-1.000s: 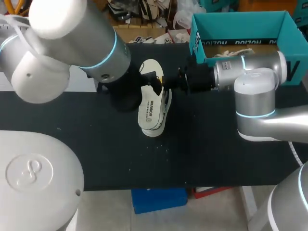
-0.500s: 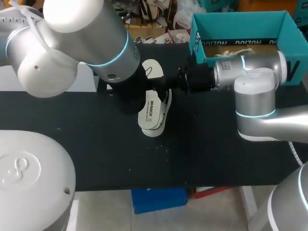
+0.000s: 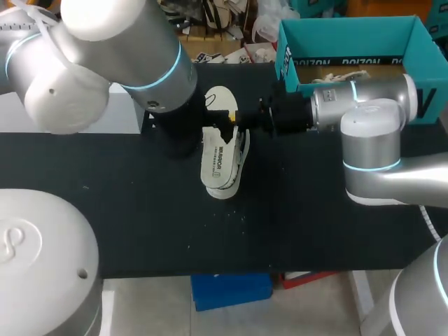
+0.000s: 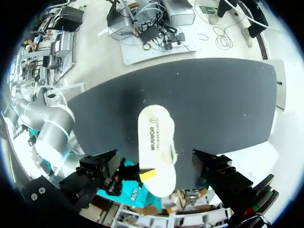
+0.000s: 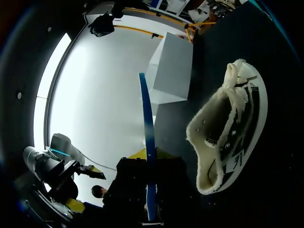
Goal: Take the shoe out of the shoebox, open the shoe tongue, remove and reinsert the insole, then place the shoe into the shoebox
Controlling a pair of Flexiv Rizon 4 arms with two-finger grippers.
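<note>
Here the right arm lies level, right tool clamped on the insole; left tool hangs spread over the shoe.

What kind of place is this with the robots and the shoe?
Probably a robot test lab: the left arm and right arm hang over a black table, a white shoe stands on its sole, the right gripper holds its insole, and a teal shoebox stands at the far corner.
</note>
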